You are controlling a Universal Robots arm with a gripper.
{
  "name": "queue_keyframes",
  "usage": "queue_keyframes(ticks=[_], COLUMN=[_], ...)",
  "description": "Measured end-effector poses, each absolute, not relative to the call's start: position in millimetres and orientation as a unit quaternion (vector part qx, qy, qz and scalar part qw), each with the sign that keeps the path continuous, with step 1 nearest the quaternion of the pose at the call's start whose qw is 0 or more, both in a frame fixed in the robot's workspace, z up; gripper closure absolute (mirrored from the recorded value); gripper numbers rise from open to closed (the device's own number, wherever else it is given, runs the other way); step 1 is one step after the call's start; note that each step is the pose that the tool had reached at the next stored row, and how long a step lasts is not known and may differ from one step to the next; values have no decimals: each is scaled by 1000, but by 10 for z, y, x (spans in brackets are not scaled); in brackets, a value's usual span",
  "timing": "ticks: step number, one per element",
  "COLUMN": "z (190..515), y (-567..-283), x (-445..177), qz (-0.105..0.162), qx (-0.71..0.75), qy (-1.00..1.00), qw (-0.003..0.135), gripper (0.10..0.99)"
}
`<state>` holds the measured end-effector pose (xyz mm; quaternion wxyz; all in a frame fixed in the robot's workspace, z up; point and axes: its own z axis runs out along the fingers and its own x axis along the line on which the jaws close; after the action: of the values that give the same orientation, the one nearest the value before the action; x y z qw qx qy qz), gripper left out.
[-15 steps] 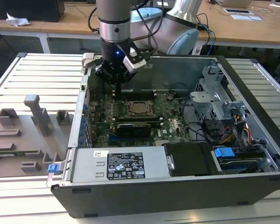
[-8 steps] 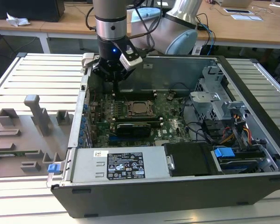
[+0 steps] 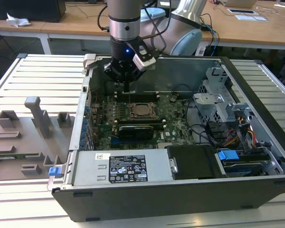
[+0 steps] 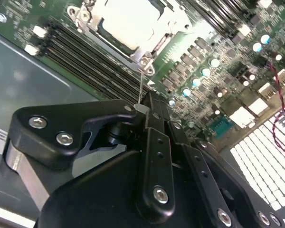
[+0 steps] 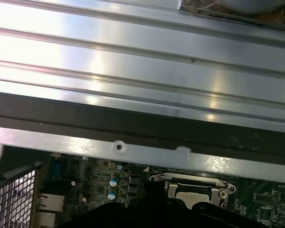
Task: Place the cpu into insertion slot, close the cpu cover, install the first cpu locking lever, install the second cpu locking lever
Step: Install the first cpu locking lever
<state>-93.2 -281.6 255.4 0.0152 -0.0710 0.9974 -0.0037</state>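
Black-fingered and clenched narrow in the second wrist view: held the tool (image 4: 143, 108) pinched on the thin wire locking lever (image 4: 140, 85), near its free end. Called, likely, for a smooth arc about the hinge and under its catch, without bending the wire. Farther off, found the cpu cover (image 4: 157, 47) folded flat over the cpu (image 4: 128, 21), seated in the insertion slot, hidden beneath, on the green board (image 4: 213, 61).

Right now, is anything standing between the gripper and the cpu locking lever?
Nothing visible does. In the second wrist view the gripper is shut on the thin wire cpu locking lever, which rises from a corner of the closed cpu cover.
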Motion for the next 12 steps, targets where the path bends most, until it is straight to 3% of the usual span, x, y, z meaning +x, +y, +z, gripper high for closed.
queue_keyframes(ticks=[12], z=[2457], y=[-2814], x=[-763], qz=[-4], qx=[-62], qy=[998], qw=[14], gripper=[980])
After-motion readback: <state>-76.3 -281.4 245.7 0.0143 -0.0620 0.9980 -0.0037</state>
